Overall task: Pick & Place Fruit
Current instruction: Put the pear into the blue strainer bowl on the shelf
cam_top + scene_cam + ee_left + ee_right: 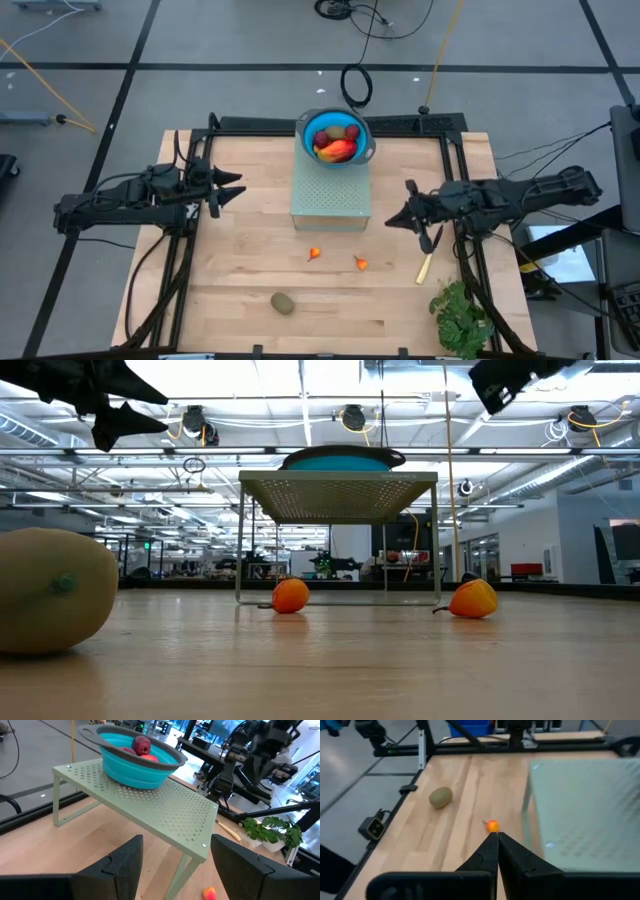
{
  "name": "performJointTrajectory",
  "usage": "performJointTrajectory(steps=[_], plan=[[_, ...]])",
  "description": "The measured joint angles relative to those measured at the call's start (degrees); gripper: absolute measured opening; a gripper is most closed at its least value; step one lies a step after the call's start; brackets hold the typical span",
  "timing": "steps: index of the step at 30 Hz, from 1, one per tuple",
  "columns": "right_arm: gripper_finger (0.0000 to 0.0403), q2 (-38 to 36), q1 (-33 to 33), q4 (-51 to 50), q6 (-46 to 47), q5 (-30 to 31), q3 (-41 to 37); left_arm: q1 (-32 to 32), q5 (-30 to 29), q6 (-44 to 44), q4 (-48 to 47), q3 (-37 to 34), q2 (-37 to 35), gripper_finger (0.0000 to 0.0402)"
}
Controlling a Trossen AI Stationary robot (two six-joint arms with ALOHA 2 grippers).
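Three fruits remain on the bench [240, 300]: two small orange pieces [315, 254] [361, 263] in front of the rack [331, 196], and a kiwi [284, 302] nearer the front edge. The other fruits already lie in the blue bowl [364, 152] on the rack. The right gripper [390, 221] hovers clenched and empty beside the rack, aimed at an orange piece [492, 825]. The left gripper [238, 186] waits, released, on the rack's other side. For a clean pick, the right gripper should likely spread its fingers before descending, centre over the piece, straddle it and clench gently, since so small a piece may roll. The knife [425, 267] must stay clear.
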Motion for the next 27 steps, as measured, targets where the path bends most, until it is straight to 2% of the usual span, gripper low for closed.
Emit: performJointTrajectory(steps=[6,17,27], plan=[[0.0001,-0.3,3.7,2.9,3.3,0.0,-5.4,0.0,0.0,-0.1,0.0,0.0,0.0,0.0235],[0.0001,0.0,9.6,9.2,3.3,0.0,-12.4,0.0,0.0,-0.1,0.0,0.0,0.0,0.0234],[0.0001,5.9,13.8,13.5,3.2,0.0,-14.2,0.0,0.0,-0.1,0.0,0.0,0.0,0.0235]])
